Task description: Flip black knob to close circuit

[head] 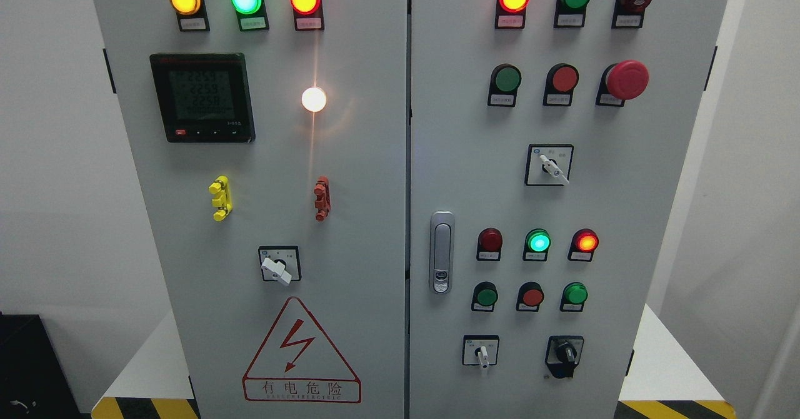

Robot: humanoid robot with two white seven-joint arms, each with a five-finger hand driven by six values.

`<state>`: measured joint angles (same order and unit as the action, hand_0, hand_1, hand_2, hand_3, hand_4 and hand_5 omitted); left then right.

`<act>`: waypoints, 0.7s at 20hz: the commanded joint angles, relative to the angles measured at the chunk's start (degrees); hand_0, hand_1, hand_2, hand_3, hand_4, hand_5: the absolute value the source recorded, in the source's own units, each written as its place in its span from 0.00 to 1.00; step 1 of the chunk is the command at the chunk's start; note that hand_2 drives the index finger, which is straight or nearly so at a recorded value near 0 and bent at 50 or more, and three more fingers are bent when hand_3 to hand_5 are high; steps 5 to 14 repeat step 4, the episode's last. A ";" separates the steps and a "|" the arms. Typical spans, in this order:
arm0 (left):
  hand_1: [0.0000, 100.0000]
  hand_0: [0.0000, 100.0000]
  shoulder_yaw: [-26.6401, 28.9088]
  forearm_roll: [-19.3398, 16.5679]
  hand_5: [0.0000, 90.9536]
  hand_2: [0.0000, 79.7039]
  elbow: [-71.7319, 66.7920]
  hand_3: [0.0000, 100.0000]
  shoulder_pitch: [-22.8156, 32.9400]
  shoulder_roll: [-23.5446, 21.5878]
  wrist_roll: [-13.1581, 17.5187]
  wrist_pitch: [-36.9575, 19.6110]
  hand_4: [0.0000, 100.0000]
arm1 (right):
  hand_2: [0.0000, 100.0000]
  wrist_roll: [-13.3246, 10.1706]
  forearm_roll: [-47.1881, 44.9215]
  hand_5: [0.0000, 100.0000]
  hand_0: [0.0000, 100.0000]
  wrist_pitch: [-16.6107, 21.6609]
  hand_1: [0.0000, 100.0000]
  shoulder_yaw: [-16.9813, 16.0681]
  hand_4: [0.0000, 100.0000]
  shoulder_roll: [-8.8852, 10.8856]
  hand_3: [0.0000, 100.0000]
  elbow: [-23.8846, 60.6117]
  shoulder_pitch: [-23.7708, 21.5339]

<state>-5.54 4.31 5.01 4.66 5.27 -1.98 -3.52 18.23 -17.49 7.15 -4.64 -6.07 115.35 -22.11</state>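
Head view: the black knob (565, 353) sits at the lower right of the cabinet's right door (462, 125), its pointer roughly vertical. Whether this position closes the circuit cannot be determined, so the task stage is undetermined. Neither hand is in view; finger state cannot be told. No containers are present.

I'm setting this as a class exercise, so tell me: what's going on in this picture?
Nothing is being handled right now: neither robot hand is in view. The camera faces a grey electrical cabinet covered in lamps and switches. The black knob sits at the lower right of the right door, its pointer roughly vertical. Which position closes the circuit can't be told here.
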 commanded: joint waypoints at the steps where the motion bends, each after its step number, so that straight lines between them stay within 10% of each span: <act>1: 0.56 0.12 0.00 0.00 0.00 0.00 0.00 0.00 0.00 0.00 -0.04 0.00 0.00 | 0.00 -0.04 0.00 0.00 0.00 -0.03 0.00 -0.20 0.00 0.01 0.00 -0.56 -0.04; 14: 0.56 0.12 0.00 0.00 0.00 0.00 0.00 0.00 0.00 0.00 -0.04 0.00 0.00 | 0.00 -0.04 0.00 0.00 0.00 -0.03 0.00 -0.20 0.00 0.01 0.00 -0.56 -0.04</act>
